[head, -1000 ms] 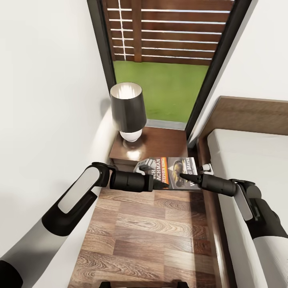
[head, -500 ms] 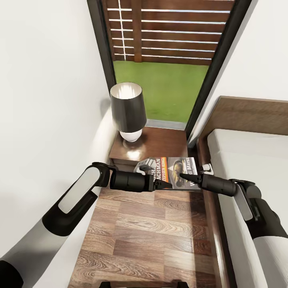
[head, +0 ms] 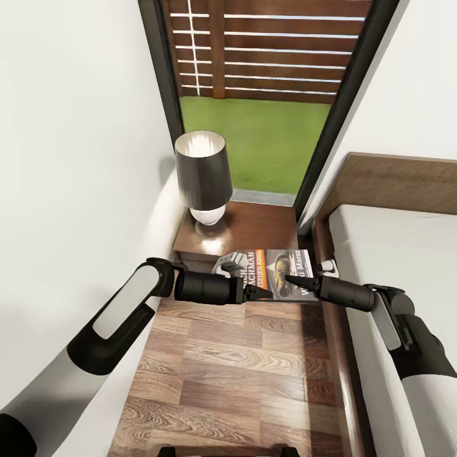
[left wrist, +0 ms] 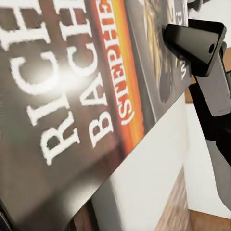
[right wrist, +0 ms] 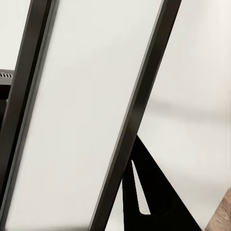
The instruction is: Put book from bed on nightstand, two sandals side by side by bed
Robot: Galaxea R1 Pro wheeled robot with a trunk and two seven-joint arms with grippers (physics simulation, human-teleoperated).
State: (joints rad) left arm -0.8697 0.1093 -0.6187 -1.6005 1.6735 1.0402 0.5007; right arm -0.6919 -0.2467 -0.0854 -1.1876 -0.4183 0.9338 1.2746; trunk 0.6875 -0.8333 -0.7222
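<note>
The book (head: 279, 271), a dark paperback with white "BACHMAN" lettering, hangs level above the floor, just in front of the nightstand (head: 257, 223). My right gripper (head: 297, 278) comes in from the bed side and is shut on the book's right part; one of its fingers (left wrist: 195, 41) presses on the cover. My left gripper (head: 251, 293) meets the book's left edge, and one of its fingers shows over the cover's lower left part. In the right wrist view the book's white page edge (right wrist: 86, 120) shows up close. The sandals are out of view.
A dark-shaded lamp (head: 203, 170) stands on the nightstand's back left part. The bed (head: 406, 254) with its wooden headboard lies to the right. A white wall runs along the left, with a narrow strip of wood floor (head: 241, 368) between it and the bed. A glass opening (head: 260, 127) is behind the nightstand.
</note>
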